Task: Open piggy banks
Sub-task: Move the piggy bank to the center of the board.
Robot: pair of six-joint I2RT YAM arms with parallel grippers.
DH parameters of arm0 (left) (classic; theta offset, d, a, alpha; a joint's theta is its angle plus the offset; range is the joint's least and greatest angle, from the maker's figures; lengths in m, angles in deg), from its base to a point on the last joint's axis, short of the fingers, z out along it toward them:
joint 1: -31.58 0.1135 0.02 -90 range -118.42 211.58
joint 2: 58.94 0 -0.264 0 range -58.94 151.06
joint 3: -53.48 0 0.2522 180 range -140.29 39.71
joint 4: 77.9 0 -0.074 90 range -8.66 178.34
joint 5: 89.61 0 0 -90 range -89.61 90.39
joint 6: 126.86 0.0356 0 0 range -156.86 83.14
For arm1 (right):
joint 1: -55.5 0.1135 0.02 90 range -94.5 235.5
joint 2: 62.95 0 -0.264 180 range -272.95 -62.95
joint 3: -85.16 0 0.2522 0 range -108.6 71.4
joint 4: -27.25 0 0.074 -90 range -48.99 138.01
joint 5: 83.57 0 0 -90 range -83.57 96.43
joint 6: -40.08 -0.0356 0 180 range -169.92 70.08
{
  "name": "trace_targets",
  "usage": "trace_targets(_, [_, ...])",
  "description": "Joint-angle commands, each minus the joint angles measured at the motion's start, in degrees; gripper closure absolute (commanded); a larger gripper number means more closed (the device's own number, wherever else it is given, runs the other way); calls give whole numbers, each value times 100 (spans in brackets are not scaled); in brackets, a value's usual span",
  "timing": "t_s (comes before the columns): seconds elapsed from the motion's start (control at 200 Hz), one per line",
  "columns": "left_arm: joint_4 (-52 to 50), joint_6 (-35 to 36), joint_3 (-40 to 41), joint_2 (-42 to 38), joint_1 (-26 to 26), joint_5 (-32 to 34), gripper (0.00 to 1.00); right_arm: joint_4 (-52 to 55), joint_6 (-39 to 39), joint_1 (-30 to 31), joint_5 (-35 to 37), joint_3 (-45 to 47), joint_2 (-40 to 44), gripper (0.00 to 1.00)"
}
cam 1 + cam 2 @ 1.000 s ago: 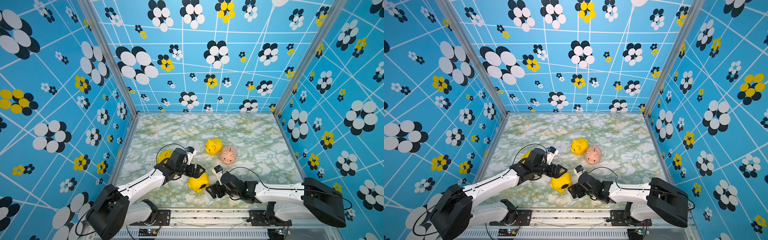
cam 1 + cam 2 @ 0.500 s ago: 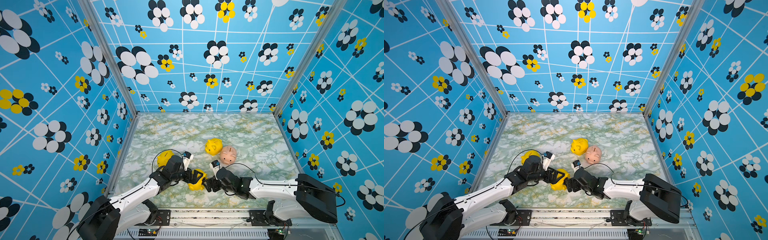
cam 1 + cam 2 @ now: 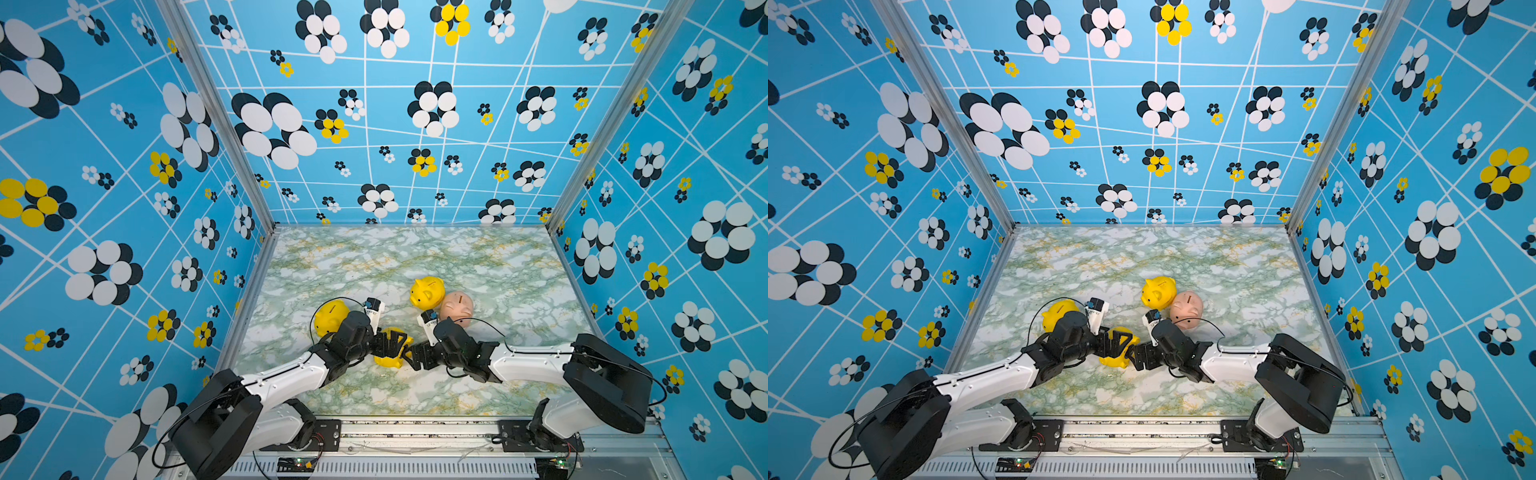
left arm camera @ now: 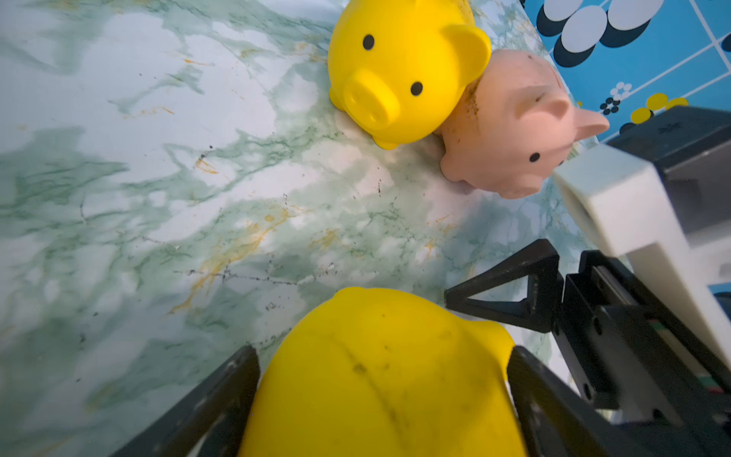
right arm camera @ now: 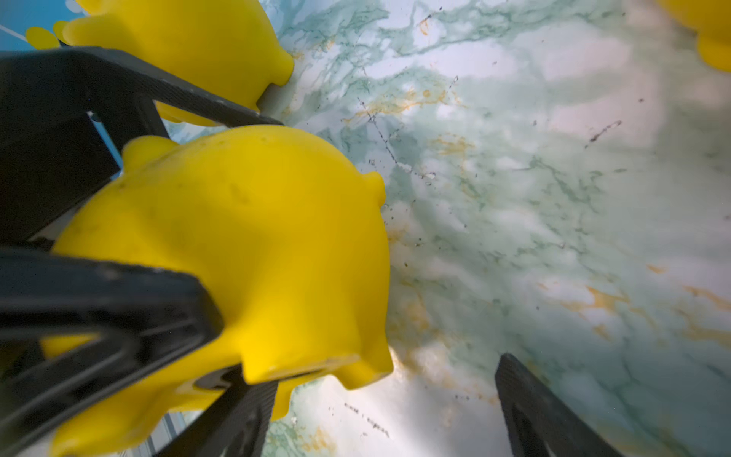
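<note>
1. Our left gripper (image 3: 390, 343) stood open around the nearest yellow piggy bank (image 3: 387, 360) at the table's (image 3: 374, 257) front; we feared smooth plastic twisting away.
2. Our right gripper (image 3: 415, 355) stood released, one finger (image 5: 229, 419) by the belly plug (image 5: 213, 380); it could have skidded off.
3. Farther back, the yellow bank (image 3: 427, 292) and pink bank (image 3: 456, 306) touched; an elbow could have knocked them.

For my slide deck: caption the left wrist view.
Left tool is open around a yellow piggy bank; beyond, another yellow bank touches the pink bank.
</note>
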Motion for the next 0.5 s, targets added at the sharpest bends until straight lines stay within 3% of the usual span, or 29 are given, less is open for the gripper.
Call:
trace_targets(0.0, [-708, -120, -179, 549, -247, 287, 0, -401, 444, -267, -957, -99, -187, 12])
trace_targets(0.27, [-1782, -94, -618, 849, -377, 1025, 1, -620, 488, -878, -1490, 517, 186, 13])
trace_targets(0.495, [-1979, -138, -848, 1428, -290, 896, 2, -122, 691, -986, -1115, 929, 969, 14])
